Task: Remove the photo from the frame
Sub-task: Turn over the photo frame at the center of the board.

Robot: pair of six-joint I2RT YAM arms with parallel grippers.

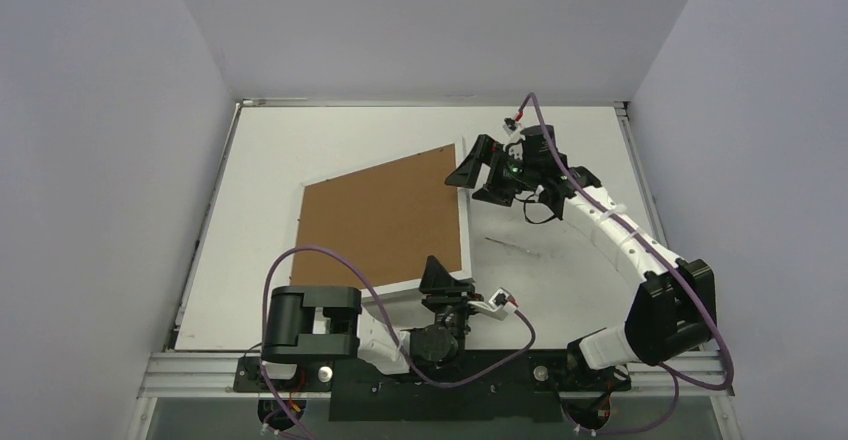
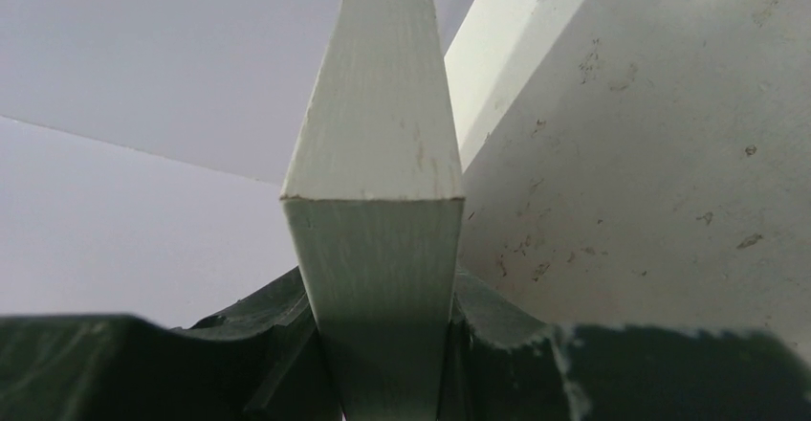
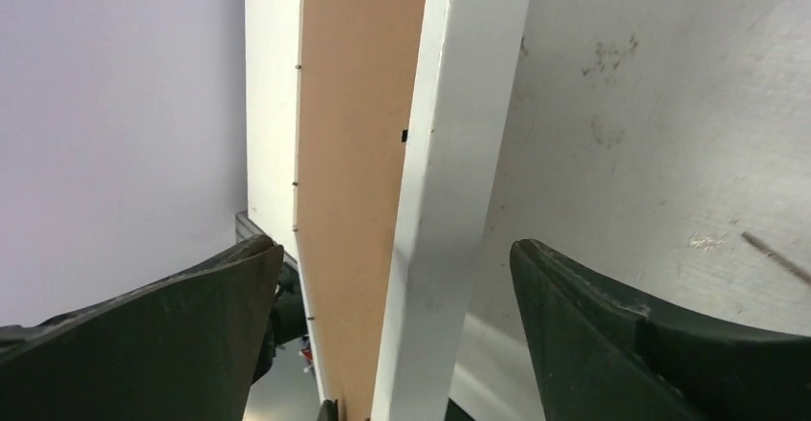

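Looking at the near end first, I have the black two-finger left gripper [image 1: 437,282] clamped on the near right corner of the large rectangular picture frame [image 2: 378,105] with its narrow white border. The left wrist view shows the white rail pinched between both dark pads [image 2: 273,340], touching on each side. I judge that this grip holds the frame up above the scuffed white table [image 1: 560,260].

The frame sits with its brown fibreboard back [image 1: 385,222] turned up, the side I need for reaching what is inside. It is tipped, not lying flat.

Farther off, the black right gripper [image 1: 478,172] straddles the far right corner with its jaws spread wide. There is a clear gap on either side of the rail, and it holds nothing.

The photo shows in no view. I take it to be under the backing, not yet out.
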